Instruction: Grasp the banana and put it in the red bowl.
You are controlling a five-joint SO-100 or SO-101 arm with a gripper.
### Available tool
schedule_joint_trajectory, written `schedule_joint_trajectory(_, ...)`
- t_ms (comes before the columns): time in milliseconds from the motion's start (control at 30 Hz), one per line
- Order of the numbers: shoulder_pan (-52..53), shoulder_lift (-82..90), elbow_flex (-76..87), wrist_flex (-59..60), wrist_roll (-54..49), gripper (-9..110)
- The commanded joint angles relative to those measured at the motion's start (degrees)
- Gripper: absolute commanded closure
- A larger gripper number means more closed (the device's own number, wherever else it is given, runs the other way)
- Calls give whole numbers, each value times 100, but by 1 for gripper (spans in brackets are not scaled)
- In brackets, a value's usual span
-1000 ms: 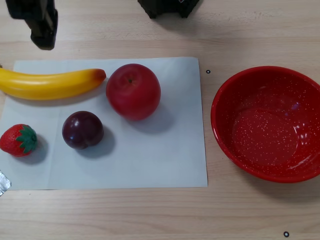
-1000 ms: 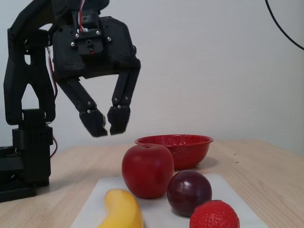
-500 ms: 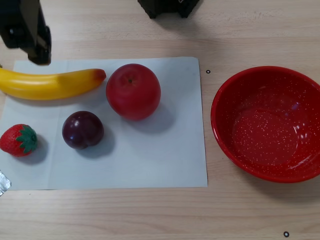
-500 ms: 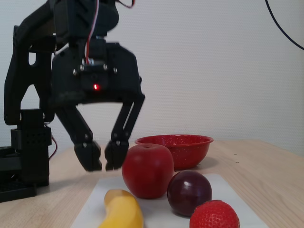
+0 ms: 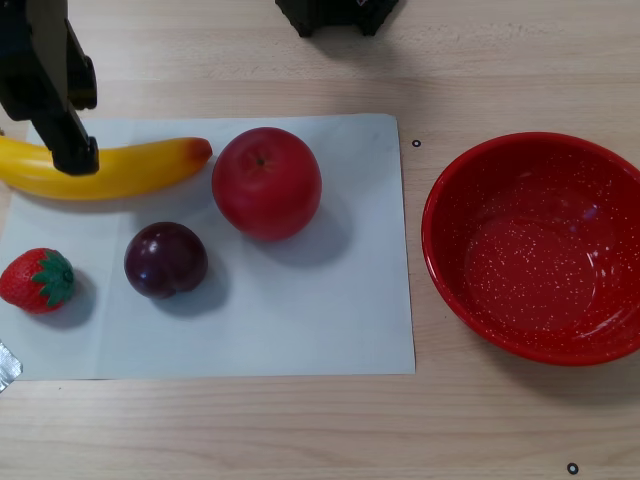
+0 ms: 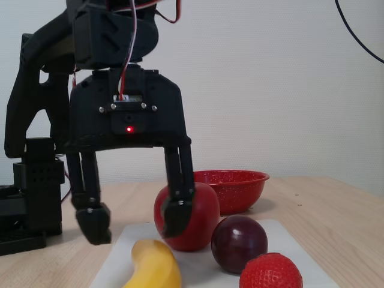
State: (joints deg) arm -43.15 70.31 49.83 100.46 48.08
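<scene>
The step in hand looked like the reach for the banana [image 5: 110, 168]. Nothing had been picked up.

The banana lay flat on the white paper [image 5: 300, 330] on the desk [image 5: 300, 430]. In the other view it was just left of the apple [image 5: 266, 183], with its orange tip close to the apple but not touching it. The plum [image 5: 165, 260] sat below the apple and to its left, and the strawberry [image 5: 37, 280] was further left of the apple, near the paper's edge. The bowl [image 5: 600, 355] stood well to the right of the apple, off the paper, and it was empty.

The claw [image 6: 133, 223] was spread wide. In the fixed view one finger hung in front of the apple's left side and the other was well to the left of the apple, with the banana [image 6: 155, 264] low between them. The fingers seemed to be a bit above the banana, though from this angle it was hard to be sure.

I think the next move called for the claw to go straight down so the fingers sat on both sides of the banana, and then to squeeze shut. It needed care, because the finger by the apple could bump it and roll it. After that, the banana had to be lifted and carried past the apple to the bowl.
</scene>
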Motion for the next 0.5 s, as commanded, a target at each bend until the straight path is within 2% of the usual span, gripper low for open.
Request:
schedule_joint_trajectory(0,-62,220,-492,-167,-193,68)
schedule_joint_trajectory(100,-62,149,-404,-387,-325,64)
schedule_joint_trajectory(167,-62,105,-352,-598,-413,56)
schedule_joint_trajectory(467,-62,-88,79,-1688,-334,50)
